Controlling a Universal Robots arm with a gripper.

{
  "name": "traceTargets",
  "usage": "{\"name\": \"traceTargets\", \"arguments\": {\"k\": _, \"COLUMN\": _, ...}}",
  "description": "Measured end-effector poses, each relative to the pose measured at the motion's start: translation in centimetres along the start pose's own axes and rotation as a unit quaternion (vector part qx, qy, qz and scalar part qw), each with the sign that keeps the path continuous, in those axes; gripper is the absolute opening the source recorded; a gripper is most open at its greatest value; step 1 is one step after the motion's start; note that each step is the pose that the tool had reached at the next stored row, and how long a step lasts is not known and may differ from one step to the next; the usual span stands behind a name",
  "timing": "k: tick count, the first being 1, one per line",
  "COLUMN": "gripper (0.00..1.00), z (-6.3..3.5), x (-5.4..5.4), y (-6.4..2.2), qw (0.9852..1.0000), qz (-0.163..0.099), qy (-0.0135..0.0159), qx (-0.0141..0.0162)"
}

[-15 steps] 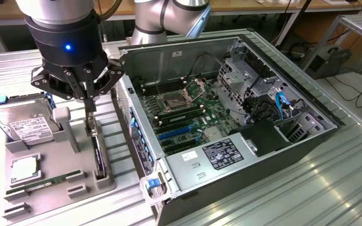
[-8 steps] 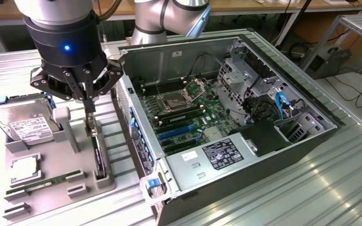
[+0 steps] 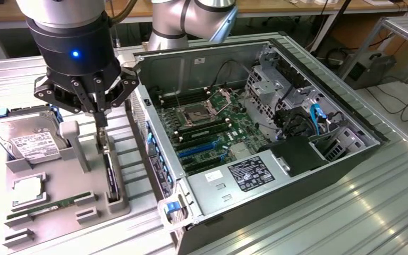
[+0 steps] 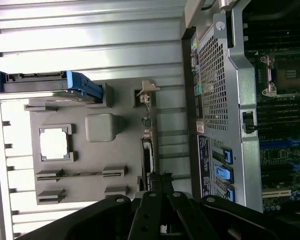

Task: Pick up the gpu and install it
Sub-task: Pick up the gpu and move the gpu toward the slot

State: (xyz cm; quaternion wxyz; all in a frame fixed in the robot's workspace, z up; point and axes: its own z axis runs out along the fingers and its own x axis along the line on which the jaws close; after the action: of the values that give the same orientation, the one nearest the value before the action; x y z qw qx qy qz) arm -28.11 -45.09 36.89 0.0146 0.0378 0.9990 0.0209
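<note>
The gpu (image 3: 109, 170) is a thin black card standing on edge in a slot of the grey holder tray (image 3: 69, 183), with its silver bracket at the far end. In the wrist view the gpu (image 4: 147, 145) shows edge-on, bracket (image 4: 146, 91) away from the fingers. My gripper (image 3: 102, 121) hangs shut straight over the card's near end, fingertips pressed together, with nothing seen between them. I cannot tell whether the tips touch the card. In the wrist view the gripper (image 4: 158, 177) sits over the card's near end.
The open computer case (image 3: 346, 159) lies on the exterior view's right, motherboard (image 3: 204, 125) and blue slots (image 3: 197, 151) exposed. The tray also holds a hard drive (image 3: 27, 141), a processor chip (image 3: 28, 188) and a green memory stick (image 3: 48, 207). The case wall (image 4: 215, 100) stands close beside the tray.
</note>
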Motion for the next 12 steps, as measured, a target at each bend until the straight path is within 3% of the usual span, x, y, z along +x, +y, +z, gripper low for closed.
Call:
{"name": "traceTargets", "arguments": {"k": 2, "gripper": 0.11, "z": 0.0, "x": 0.0, "y": 0.0, "qw": 1.0, "qz": 0.0, "qy": 0.0, "qx": 0.0}}
{"name": "traceTargets", "arguments": {"k": 7, "gripper": 0.42, "z": 0.02, "x": 0.0, "y": 0.0, "qw": 1.0, "qz": 0.0, "qy": 0.0, "qx": 0.0}}
{"name": "traceTargets", "arguments": {"k": 12, "gripper": 0.42, "z": 1.2, "x": 0.0, "y": -0.05, "qw": 1.0, "qz": 0.0, "qy": 0.0, "qx": 0.0}}
